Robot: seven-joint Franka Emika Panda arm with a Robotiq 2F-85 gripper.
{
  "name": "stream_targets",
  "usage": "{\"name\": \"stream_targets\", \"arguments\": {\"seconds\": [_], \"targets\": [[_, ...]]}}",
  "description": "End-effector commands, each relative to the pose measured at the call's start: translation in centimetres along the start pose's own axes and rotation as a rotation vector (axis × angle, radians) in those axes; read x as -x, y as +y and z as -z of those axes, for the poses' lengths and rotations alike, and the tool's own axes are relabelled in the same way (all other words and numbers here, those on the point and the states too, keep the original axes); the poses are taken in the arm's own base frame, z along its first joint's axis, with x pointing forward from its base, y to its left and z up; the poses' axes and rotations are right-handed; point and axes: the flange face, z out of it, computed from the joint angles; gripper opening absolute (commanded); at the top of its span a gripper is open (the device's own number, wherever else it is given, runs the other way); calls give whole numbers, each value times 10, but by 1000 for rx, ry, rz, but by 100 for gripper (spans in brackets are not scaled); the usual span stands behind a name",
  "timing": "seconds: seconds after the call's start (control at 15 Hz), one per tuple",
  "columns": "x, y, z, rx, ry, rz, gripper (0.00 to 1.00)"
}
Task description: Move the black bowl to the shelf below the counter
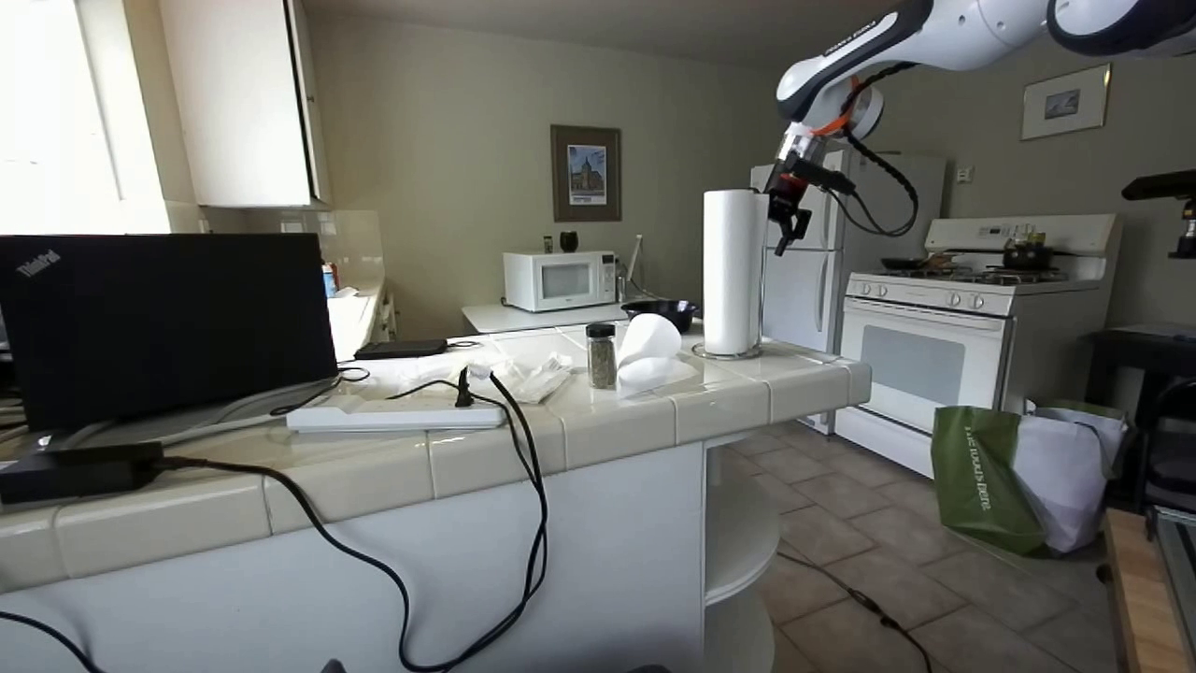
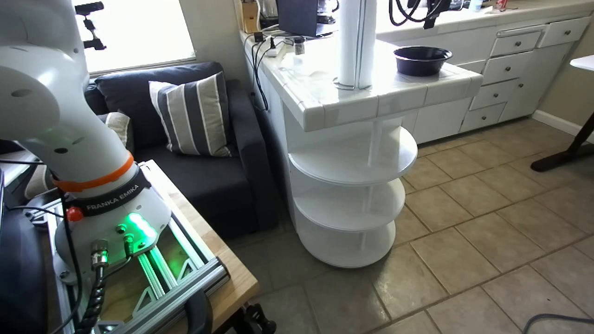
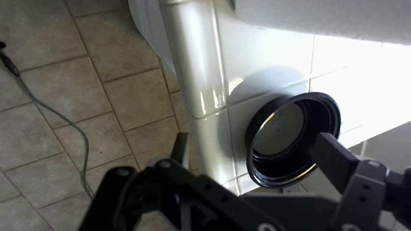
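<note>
The black bowl [image 1: 662, 314] stands upright on the white tiled counter [image 1: 617, 430], near its end and beside the paper towel roll. It also shows on the counter [image 2: 348, 110] in an exterior view [image 2: 421, 62] and in the wrist view [image 3: 279, 128]. My gripper [image 1: 787, 232] is above the counter end, higher than the bowl and apart from it. In the wrist view my gripper [image 3: 253, 142] is open, with nothing between its fingers; the bowl shows beyond them. The white quarter-round shelf [image 2: 352, 162] is under the counter end, with further boards below it.
A tall paper towel roll [image 1: 732, 271] stands close to the bowl and gripper. A spice jar [image 1: 601, 355], power strip [image 1: 397, 413], cables and a laptop [image 1: 168, 327] lie along the counter. A stove [image 1: 934, 346] and bags [image 1: 981, 477] stand beyond; a sofa [image 2: 199, 181] stands beside the counter.
</note>
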Motion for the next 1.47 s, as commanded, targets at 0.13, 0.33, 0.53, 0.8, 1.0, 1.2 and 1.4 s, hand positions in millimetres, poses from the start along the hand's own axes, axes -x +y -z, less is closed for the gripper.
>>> {"name": "stream_targets", "arguments": {"seconds": [0.13, 0.33, 0.53, 0.8, 1.0, 1.2, 1.4], "targets": [[-22, -27, -37, 5, 141, -173, 100], [-29, -38, -75, 29, 208, -189, 100], [-33, -35, -108, 44, 183, -176, 100], [-36, -25, -123, 64, 83, -139, 100], [-42, -21, -123, 44, 38, -106, 100], [-46, -22, -123, 29, 1, -85, 100], [-50, -24, -124, 9, -30, -44, 100]]}}
